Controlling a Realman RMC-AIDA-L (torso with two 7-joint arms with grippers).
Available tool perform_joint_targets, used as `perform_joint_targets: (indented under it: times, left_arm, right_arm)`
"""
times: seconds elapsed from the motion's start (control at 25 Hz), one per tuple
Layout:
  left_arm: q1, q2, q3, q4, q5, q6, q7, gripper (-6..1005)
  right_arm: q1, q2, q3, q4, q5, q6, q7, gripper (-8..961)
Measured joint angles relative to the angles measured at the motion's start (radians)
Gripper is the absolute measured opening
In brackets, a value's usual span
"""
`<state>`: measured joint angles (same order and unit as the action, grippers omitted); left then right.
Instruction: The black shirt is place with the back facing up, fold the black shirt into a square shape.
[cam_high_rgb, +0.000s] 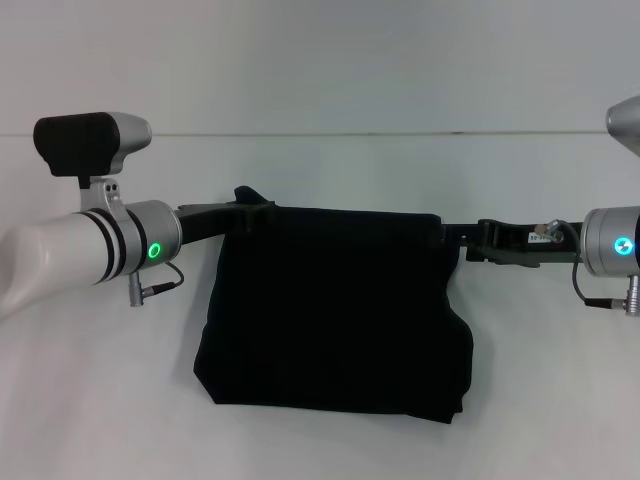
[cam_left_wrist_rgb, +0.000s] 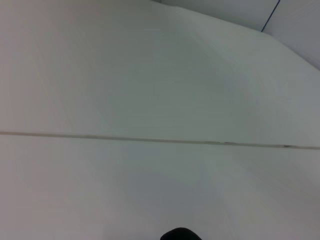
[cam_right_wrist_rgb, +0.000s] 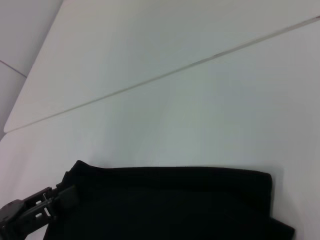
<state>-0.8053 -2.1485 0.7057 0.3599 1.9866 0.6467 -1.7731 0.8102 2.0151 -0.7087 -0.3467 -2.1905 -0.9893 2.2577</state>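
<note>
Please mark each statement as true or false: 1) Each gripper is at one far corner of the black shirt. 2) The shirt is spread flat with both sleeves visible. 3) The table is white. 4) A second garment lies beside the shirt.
1) True: the left gripper and the right gripper are at the two far corners of the black shirt.
2) False: it is already folded into a compact, roughly rectangular shape; no sleeves show.
3) True: the table is white.
4) False: the shirt is the only garment there.
</note>
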Motion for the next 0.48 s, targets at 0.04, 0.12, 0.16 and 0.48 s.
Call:
perform_joint_targets:
  times: [0.04,0.12,0.16,0.48]
  left_arm:
    - [0.001,0.000,-0.001,0.001,0.000,0.000,0.000,754]
    - [0.001,-0.001,-0.003,0.001,0.000,0.000,0.000,663]
    - [0.001,-0.001,-0.004,0.001,-0.001,0.000,0.000,615]
    - [0.003,-0.001,-0.010,0.007,-0.009,0.000,-0.005,203]
  right_arm:
    - [-0.001,0.000,0.000,0.000,0.000,0.000,0.000,838]
    - [-0.002,0.000,0.000,0.000,0.000,-0.001,-0.002,838]
    - [-0.002,0.000,0.000,0.000,0.000,-0.001,-0.002,837]
    - [-0.005,-0.004,-0.015,0.000,0.000,-0.013,0.000,837]
